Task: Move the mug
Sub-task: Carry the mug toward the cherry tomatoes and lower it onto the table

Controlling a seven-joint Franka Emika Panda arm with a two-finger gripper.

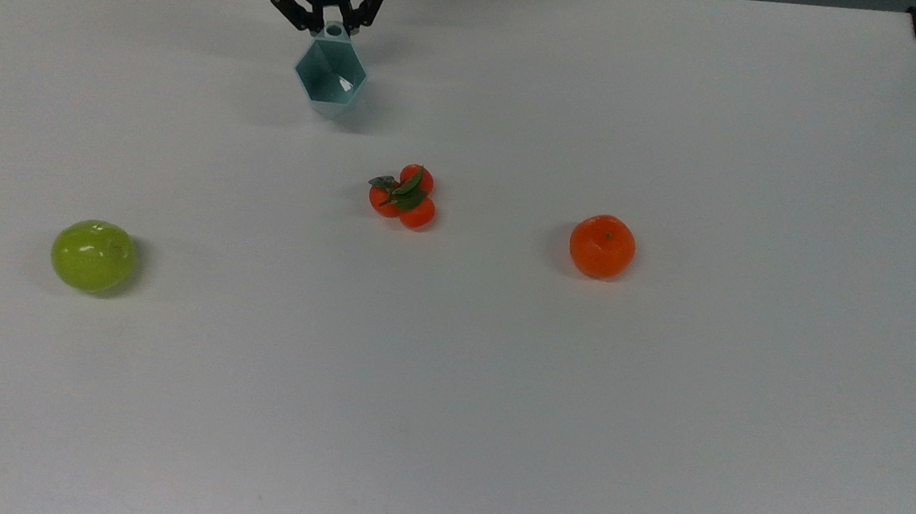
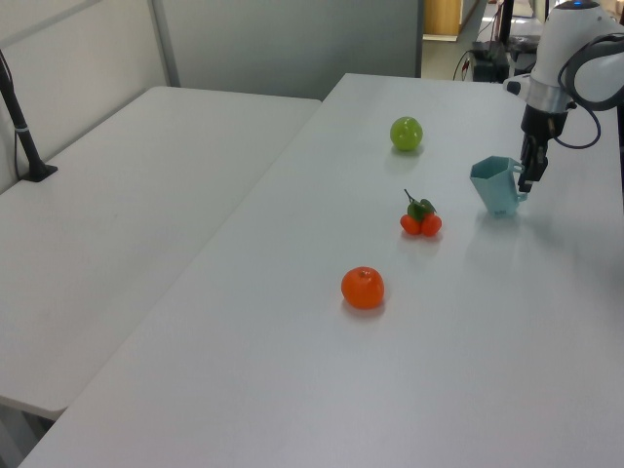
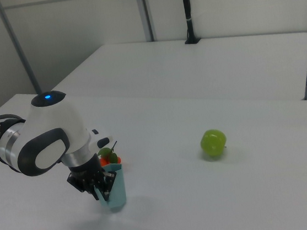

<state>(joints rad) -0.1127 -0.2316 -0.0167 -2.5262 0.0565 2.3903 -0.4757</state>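
in the top view the pincer [image 1: 327,22] is closed on the small handle of the mug [image 1: 330,79], which is tilted near the far edge of the white counter [image 1: 664,398], with a cluster of small oranges [image 1: 403,195] nearer, an orange [image 1: 602,246] toward the top view's right and a green apple [image 1: 94,255] toward the top view's left. in the left view the mug [image 2: 496,185] seems to rest on the counter, the pincer [image 2: 527,179] gripping its handle from the left view's right. in the right view the arm hides part of the mug [image 3: 116,192], with the green apple [image 3: 213,143] well apart.
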